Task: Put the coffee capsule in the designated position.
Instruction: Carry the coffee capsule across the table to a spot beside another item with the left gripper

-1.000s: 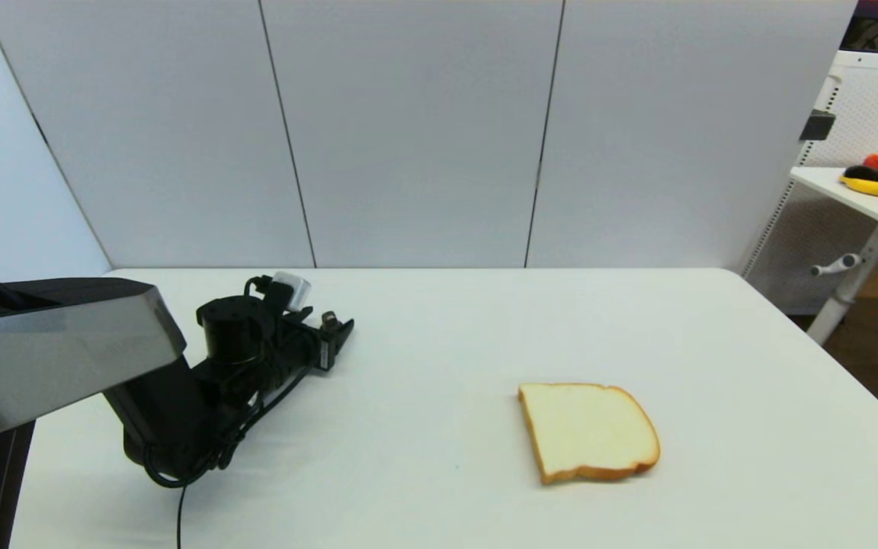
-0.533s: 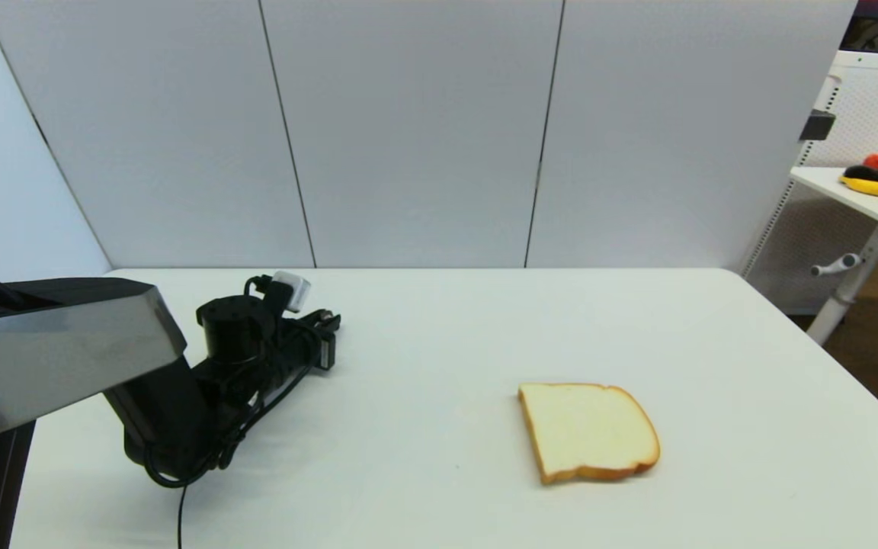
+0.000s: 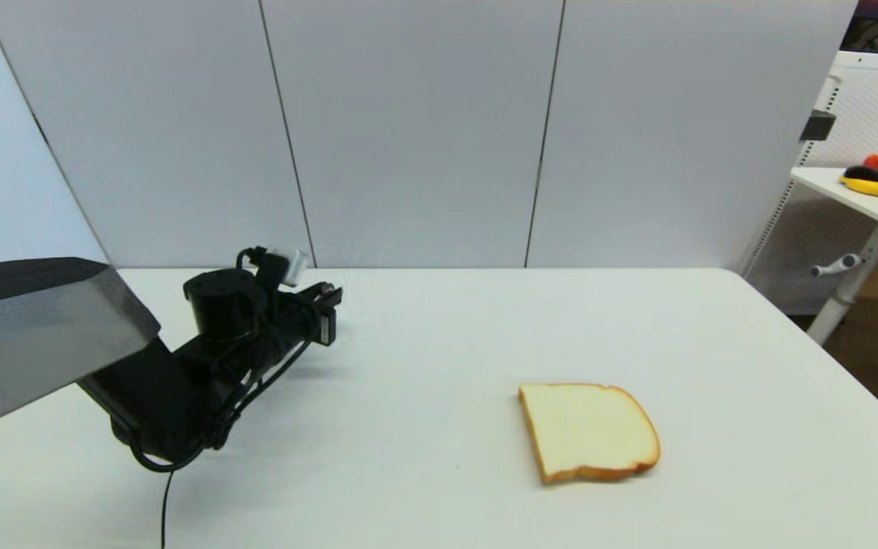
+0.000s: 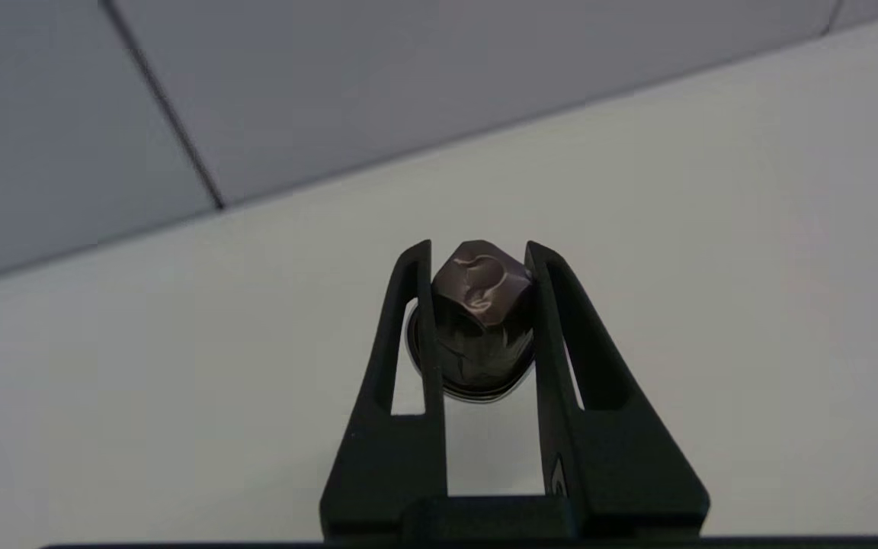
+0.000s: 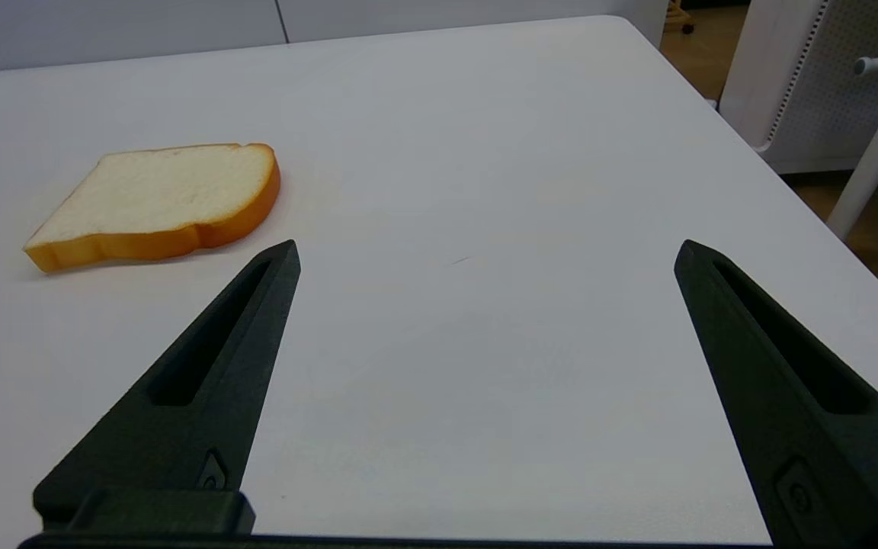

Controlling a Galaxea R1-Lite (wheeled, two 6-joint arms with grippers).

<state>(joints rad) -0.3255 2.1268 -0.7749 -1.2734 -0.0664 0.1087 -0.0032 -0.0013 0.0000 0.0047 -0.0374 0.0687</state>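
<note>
The white table [image 3: 424, 335] carries one bread slice [image 3: 588, 431], the landmark here. Well to the left of the bread slice and farther back, the left gripper [image 4: 477, 255] hangs above the tabletop with its fingers clamped on the coffee capsule [image 4: 481, 320], gripping its tapered sides just short of the tips. The right gripper [image 5: 485, 255] sits parked near the bread slice on the robot's side of it, fingers wide apart and empty. The risk is slippage: the capsule's dome narrows (and already looks dented), so a jolt could squeeze it out forward. The placement spot is unmarked, so it may land off target, then roll on release.
</note>
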